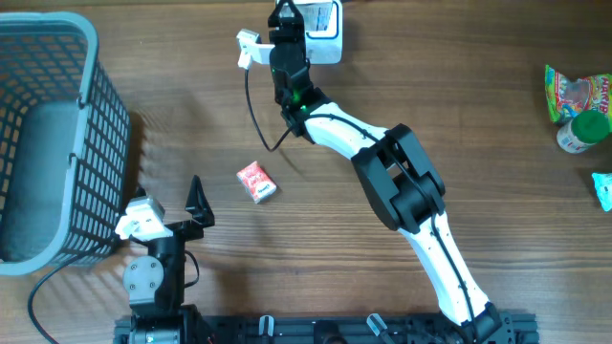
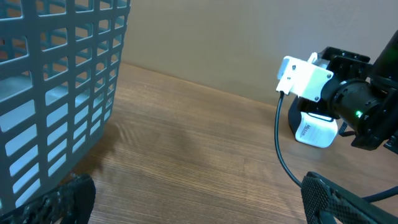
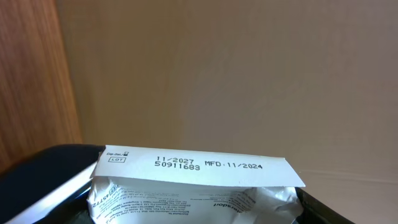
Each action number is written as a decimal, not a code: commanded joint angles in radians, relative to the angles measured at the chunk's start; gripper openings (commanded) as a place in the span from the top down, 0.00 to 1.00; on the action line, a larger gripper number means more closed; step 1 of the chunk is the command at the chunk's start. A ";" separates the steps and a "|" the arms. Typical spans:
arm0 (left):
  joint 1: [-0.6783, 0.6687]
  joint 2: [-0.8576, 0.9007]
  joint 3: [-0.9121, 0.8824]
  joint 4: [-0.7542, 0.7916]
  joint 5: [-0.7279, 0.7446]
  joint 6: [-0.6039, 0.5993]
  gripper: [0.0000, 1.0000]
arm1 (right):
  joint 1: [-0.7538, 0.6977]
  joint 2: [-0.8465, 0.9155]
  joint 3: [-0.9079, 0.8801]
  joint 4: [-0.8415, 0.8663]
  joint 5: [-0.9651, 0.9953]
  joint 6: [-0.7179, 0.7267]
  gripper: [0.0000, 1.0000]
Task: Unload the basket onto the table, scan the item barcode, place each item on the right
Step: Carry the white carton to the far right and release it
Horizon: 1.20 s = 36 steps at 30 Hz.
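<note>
My right gripper [image 1: 290, 17] reaches to the table's far edge and is shut on a white packet [image 1: 326, 27]. In the right wrist view the packet [image 3: 193, 165] fills the space between the dark fingers [image 3: 43, 177], its flat sealed edge up, printed with a lot number and dates. I can see no barcode on that face. The left wrist view shows a white scanner [image 2: 315, 131] low under the right gripper [image 2: 348, 99]. My left gripper [image 1: 168, 203] rests near the front left beside the basket, open, with nothing between its fingers [image 2: 348, 199].
A grey mesh basket [image 1: 91, 115] stands at the left. A small red packet [image 1: 256, 182] lies mid-table. At the far right are a green snack bag [image 1: 574, 94], a green-capped bottle [image 1: 583, 134] and a teal item [image 1: 603, 189]. A black cable [image 1: 256, 119] hangs from the right wrist.
</note>
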State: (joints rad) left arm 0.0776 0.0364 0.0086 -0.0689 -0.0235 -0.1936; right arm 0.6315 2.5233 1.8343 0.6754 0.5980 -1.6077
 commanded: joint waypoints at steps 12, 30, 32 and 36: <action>-0.003 -0.002 -0.003 -0.003 0.012 -0.005 0.00 | -0.142 -0.327 0.010 -0.172 0.473 0.270 0.33; -0.003 -0.002 -0.003 -0.003 0.011 -0.005 0.00 | -0.752 -0.330 0.003 -1.425 0.074 1.468 0.44; -0.003 -0.002 -0.003 -0.003 0.011 -0.005 0.00 | -0.798 -0.330 0.003 -1.489 -0.124 1.479 0.42; -0.003 -0.002 -0.003 -0.003 0.011 -0.005 0.00 | -0.883 -0.327 0.003 -1.551 -0.268 1.533 0.36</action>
State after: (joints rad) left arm 0.0776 0.0376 0.0086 -0.0692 -0.0238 -0.1936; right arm -0.2100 2.1918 1.8370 -0.8536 0.5461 -0.1837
